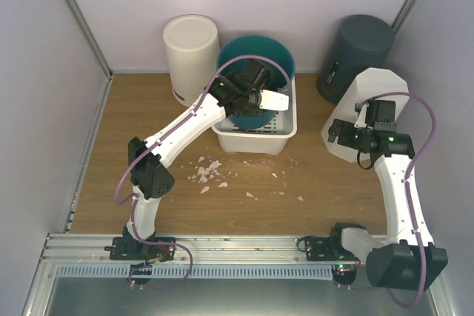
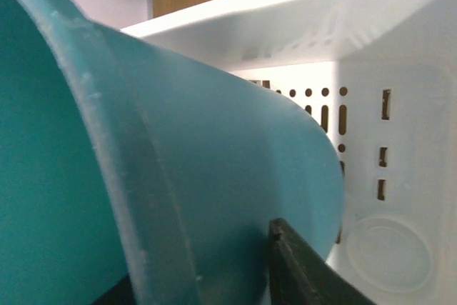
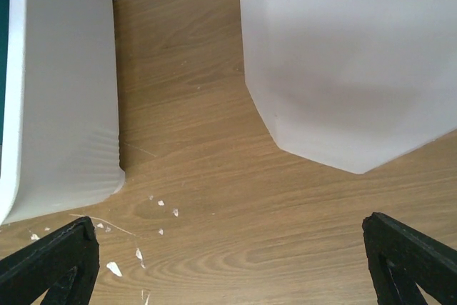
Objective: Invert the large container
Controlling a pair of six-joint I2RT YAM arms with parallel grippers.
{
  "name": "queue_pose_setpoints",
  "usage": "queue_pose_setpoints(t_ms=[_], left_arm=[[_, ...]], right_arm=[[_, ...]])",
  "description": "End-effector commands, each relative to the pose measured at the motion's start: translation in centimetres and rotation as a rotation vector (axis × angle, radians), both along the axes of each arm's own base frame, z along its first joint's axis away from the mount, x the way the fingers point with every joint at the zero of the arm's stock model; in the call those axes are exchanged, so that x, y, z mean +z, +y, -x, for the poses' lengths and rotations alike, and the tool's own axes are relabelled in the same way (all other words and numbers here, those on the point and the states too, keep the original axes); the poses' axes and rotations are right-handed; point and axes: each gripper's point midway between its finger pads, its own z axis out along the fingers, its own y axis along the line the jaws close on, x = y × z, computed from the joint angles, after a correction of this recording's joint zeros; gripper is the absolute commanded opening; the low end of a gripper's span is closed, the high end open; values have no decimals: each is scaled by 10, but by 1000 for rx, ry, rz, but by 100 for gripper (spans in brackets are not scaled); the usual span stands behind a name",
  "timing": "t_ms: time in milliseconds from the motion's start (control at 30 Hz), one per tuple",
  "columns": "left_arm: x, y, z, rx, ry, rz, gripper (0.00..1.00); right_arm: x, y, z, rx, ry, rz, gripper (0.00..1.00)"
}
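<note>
The large teal container (image 1: 275, 54) stands tilted in the white basket (image 1: 255, 140), its open mouth facing up and back. My left gripper (image 1: 252, 105) is closing on its wall at the rim. In the left wrist view the teal wall (image 2: 214, 176) fills much of the frame, with one dark finger (image 2: 303, 269) on its outside and the other mostly hidden inside. My right gripper (image 1: 346, 120) hangs open and empty over bare table; in its wrist view (image 3: 228, 230) it sits between the basket (image 3: 64, 91) and a white angular container (image 3: 350, 55).
A white cylinder (image 1: 190, 53) stands at the back left and a dark grey cylinder (image 1: 355, 53) at the back right. The white angular container (image 1: 381, 86) lies at the right. White chips (image 1: 211, 172) are scattered in front of the basket. Walls close in on both sides.
</note>
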Motion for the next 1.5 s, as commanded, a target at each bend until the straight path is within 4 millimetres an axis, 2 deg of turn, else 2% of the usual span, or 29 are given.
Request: queue_pose_setpoints(t_ms=[0,67,133,233,367,467,567,733,933,1033,1233,1367,1467], left_arm=[[13,7,-1,14,-29,-19,23],[15,8,-2,21,-37,-20,17],[16,8,-2,22,-39,-21,15],[18,9,-2,25,-47,-30,5],[21,11,-1,32,-50,-35,0],[34,10,3,36,-71,-20,0],[59,7,12,30,-109,19,0],[111,-1,36,11,-184,129,0],[181,1,61,32,-209,410,0],[215,13,76,43,-181,584,0],[285,50,123,-8,-136,892,0],[317,76,156,-54,-70,1058,0],[329,96,185,-118,30,1154,0]], right_arm=[[1,6,0,27,-21,-11,100],[1,6,-1,30,-24,-13,100],[2,6,0,30,-25,-13,100],[2,7,1,33,-27,-16,100],[4,8,2,32,-30,-18,100],[4,8,3,36,-32,-18,100],[6,10,3,40,-38,-26,100],[13,11,4,43,-53,-28,100],[28,14,3,54,-94,-42,100],[48,14,3,48,-151,-41,100],[95,13,7,41,-267,-27,100],[122,12,11,36,-323,-23,100],[148,12,17,27,-379,-19,100]])
